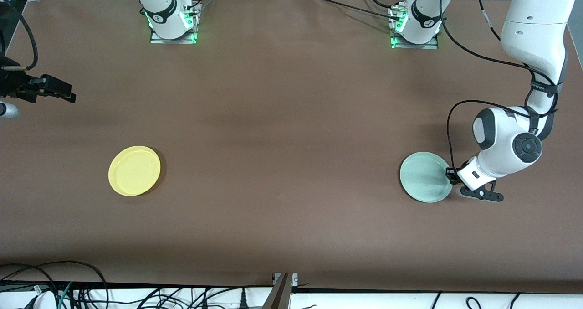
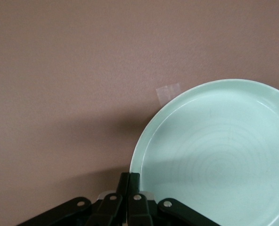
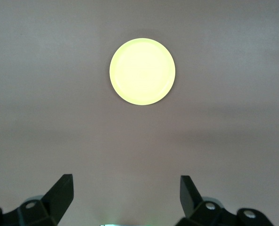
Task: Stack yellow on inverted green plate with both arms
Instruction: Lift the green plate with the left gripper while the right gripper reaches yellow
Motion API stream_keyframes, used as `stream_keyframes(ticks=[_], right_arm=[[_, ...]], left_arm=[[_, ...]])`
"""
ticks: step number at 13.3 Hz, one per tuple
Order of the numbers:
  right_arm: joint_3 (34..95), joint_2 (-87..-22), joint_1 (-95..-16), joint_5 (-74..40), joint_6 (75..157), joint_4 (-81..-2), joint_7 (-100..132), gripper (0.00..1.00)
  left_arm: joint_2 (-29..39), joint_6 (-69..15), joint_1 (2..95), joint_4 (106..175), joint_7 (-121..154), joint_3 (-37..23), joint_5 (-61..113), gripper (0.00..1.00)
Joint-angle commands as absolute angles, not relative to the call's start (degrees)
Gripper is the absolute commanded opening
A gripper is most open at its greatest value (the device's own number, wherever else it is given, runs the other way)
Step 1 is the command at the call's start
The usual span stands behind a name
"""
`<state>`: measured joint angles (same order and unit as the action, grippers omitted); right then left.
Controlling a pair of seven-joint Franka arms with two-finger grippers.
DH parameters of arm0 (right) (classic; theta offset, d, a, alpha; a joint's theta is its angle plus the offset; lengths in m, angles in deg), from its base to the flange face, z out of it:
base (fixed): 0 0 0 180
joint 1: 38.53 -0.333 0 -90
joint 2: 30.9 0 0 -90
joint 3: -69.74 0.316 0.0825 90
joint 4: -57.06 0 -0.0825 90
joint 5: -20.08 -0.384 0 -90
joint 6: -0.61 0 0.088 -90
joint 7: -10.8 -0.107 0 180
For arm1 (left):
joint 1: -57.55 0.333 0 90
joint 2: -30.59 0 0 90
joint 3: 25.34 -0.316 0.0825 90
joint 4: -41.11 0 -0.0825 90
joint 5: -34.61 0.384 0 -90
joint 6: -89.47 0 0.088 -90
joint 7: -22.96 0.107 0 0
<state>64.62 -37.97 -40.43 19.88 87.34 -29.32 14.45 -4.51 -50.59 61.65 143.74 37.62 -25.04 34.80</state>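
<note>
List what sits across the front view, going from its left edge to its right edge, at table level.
right gripper → yellow plate → green plate → left gripper, at the green plate's rim.

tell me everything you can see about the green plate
The green plate is small, round and pale mint, apparently smooth plastic, with a shallow raised rim and faint concentric rings inside. It lies flat and right side up on the brown table, toward the left arm's end. The left end effector, fingers shut, is low at its rim, the fingertips at the rim's edge. Nothing sits on it.
</note>
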Motion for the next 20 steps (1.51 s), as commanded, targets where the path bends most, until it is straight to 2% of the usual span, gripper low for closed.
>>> stream_keyframes(ticks=[1,5,7,13,17,20], right_arm=[[65.1,-39.3,-39.3,20.0,88.8,-29.0,14.7,1.0],[65.1,-40.9,-38.4,19.9,88.9,-29.0,15.3,1.0],[65.1,-42.1,-36.8,19.9,89.0,-29.1,15.4,1.0],[65.0,-51.4,-32.6,19.2,96.8,-29.3,15.4,1.0],[65.1,-57.6,-31.5,19.0,101.5,-29.8,15.4,1.0],[65.1,-61.5,-31.0,17.5,104.6,-30.0,17.9,1.0]], left_arm=[[-2.3,-46.6,61.2,140.4,40.5,-24.7,37.1,0.0],[-2.2,-31.9,57.7,129.9,40.2,-24.7,40.5,0.0],[-2.2,-28.0,55.5,126.3,40.1,-24.7,44.7,0.0],[-2.1,-12.7,43.1,116.9,26.9,-25.1,55.2,0.0],[-2.1,-3.5,30.5,114.3,13.3,-25.1,62.5,0.0],[-4.2,-1.8,21.6,114.6,-0.3,-25.2,68.3,0.0]])
